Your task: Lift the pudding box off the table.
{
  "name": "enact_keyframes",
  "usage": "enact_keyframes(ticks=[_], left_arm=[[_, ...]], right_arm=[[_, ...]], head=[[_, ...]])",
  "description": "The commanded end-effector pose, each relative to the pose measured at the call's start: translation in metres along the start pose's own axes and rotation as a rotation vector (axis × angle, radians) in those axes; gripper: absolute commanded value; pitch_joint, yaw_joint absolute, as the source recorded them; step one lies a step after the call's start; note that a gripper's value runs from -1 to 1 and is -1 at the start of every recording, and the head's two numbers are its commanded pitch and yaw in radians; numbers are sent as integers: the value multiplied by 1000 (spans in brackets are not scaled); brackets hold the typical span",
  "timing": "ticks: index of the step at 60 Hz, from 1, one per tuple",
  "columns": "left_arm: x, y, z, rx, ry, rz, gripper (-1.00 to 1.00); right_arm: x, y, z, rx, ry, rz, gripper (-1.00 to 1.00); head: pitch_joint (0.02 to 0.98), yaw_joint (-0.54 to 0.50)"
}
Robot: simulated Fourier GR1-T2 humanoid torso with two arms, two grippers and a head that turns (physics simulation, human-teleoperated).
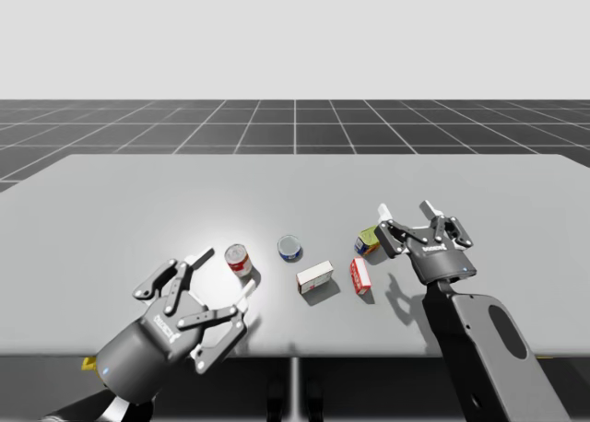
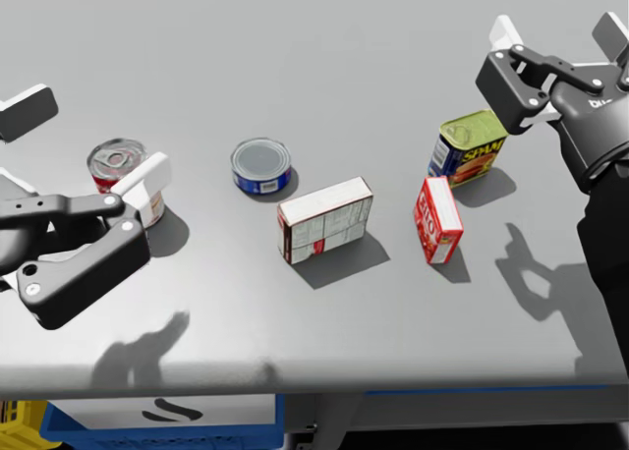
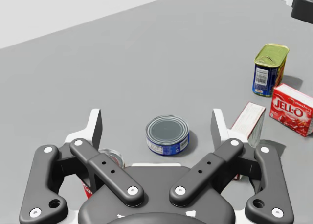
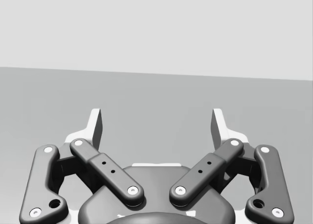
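Observation:
The pudding box (image 1: 314, 276) (image 2: 325, 219), white on top with whitish sides, lies flat near the table's middle front. Past my left gripper's right finger its end (image 3: 248, 122) shows. My left gripper (image 1: 224, 275) (image 2: 88, 145) (image 3: 156, 128) hovers open to the box's left, over a red can, with nothing between its fingers. Off to the box's right and further back, my right gripper (image 1: 407, 210) (image 2: 558, 29) (image 4: 156, 123) is open and holds nothing, facing bare table.
A red can (image 1: 238, 259) (image 2: 118, 163) stands under my left gripper. A flat blue can (image 1: 289, 248) (image 2: 260, 165) (image 3: 167, 135) sits behind the pudding box. A small red box (image 1: 360, 275) (image 2: 438, 219) and a green-topped blue can (image 1: 369, 240) (image 2: 467, 145) stand to its right.

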Motion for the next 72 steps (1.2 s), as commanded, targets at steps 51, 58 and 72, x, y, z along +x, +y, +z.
enact_keyframes(ticks=[51,58,72], left_arm=[[-88,-65,-67,-146,247,93,-1000],[-91,-68,-82,-147,267,82,-1000],[-97,-75,-108,-137,297,56,-1000]], right_arm=[[0,1,0,1,-5,4,-1000],[0,1,0,-1,-6,6,-1000],[1,0,0,-4,-9,5,-1000]], head=[[903,-62],[901,-62],[901,-64]])
